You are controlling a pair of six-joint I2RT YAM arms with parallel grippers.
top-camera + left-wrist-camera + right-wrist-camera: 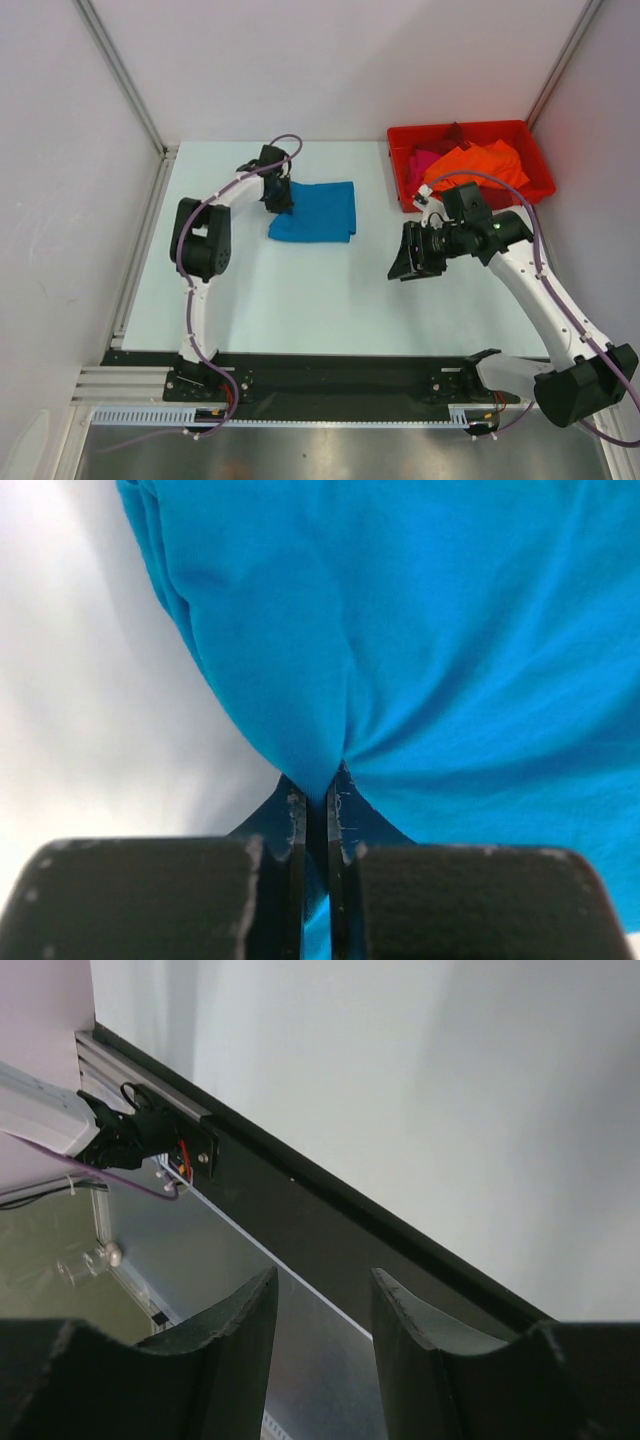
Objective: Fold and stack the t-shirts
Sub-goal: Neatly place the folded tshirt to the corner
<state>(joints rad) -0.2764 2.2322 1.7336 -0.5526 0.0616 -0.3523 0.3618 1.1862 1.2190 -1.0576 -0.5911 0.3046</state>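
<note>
- Across the middle of the top view, the table point(300, 290) is seen with one garment laid on it. No stack has been formed, so the task is judged to be at an early stage.
- Toward the upper right of that view, the red bin point(541, 186) is seen holding the shirts not yet handled.
- Left of centre in the upper half, the teal-blue t-shirt point(318, 212) is laid on the table as a compact, roughly rectangular bundle. It appears to be folded at least once, though whether the fold is finished cannot be told.
- Inside the bin, the orange t-shirt point(485, 163) is heaped unfolded on top. It is judged to be left to fetch, fold and stack.
- At the bin's left end, the magenta-pink t-shirt point(421, 163) is partly shown beside the orange one, also crumpled. A dark red one cannot be made out with certainty.
- At the teal shirt's left edge, the left gripper point(281, 198) is clamped on a pinch of the cloth. In the left wrist view the cloth is shown gathered to a point between the closed fingers.
- Right of centre, the right gripper point(402, 265) is held above the table, apart from both shirt and bin. Its jaws are spread with nothing between them, as the right wrist view shows.
</note>
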